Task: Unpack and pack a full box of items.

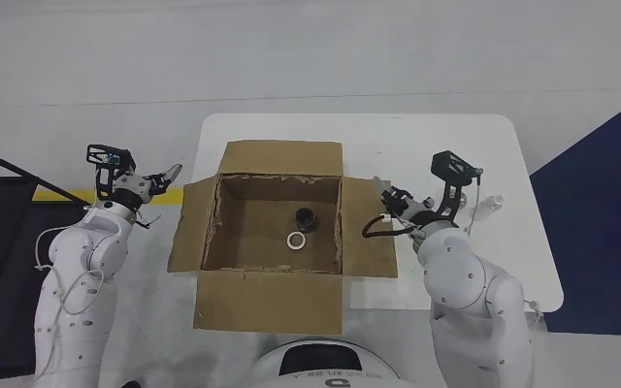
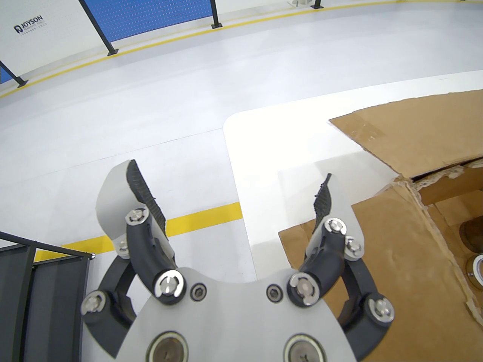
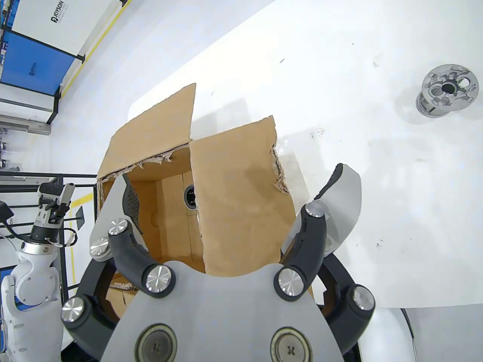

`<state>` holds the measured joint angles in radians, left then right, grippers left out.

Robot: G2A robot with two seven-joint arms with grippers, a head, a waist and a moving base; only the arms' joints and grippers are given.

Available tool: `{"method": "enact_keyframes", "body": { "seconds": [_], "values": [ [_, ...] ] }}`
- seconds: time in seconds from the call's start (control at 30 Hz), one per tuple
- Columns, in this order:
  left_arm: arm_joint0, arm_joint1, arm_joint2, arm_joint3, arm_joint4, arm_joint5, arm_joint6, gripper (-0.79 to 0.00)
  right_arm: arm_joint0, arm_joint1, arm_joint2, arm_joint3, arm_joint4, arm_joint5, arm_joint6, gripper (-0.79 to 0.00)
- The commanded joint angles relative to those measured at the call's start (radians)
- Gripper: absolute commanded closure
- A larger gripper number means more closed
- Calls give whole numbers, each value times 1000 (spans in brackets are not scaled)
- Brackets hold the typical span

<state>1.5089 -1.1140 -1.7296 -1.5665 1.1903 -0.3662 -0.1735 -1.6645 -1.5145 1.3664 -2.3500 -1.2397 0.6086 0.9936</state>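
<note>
An open cardboard box (image 1: 281, 155) sits at the left part of the table with all flaps spread out. On its floor lie a black cylinder (image 1: 304, 214) and a white tape roll (image 1: 296, 241). The left wrist view catches both at the box's edge: the black cylinder (image 2: 473, 233) and the tape roll (image 2: 476, 271). My left gripper (image 1: 167, 176) hangs open and empty just off the table's left edge, beside the box's left flap (image 2: 377, 250). My right gripper (image 3: 231, 175) is open and empty above the right flap (image 3: 241, 197), with the black cylinder (image 3: 189, 197) visible beyond it.
A grey metal spool (image 3: 447, 90) stands on the white table (image 1: 437, 145) to the right of the box, also seen as a spool (image 1: 492, 204) from above. A dark rack (image 2: 37, 284) stands on the floor left of the table.
</note>
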Motion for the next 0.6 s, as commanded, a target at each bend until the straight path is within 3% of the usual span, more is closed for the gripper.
{"method": "enact_keyframes", "body": {
  "seconds": [0.0, 0.17, 0.4, 0.57],
  "values": [
    [0, 0, 0, 0, 0, 0, 0, -785, 0, 0, 0, 0, 0, 0, 0, -785],
    [0, 0, 0, 0, 0, 0, 0, -785, 0, -2, 77, 74, -1, 90, -86, -785],
    [0, 0, 0, 0, 0, 0, 0, -785, -33, -5, 235, 63, 26, 239, -214, -785],
    [0, 0, 0, 0, 0, 0, 0, -785, -2, -7, 344, 130, 18, 353, -283, -785]
  ]
}}
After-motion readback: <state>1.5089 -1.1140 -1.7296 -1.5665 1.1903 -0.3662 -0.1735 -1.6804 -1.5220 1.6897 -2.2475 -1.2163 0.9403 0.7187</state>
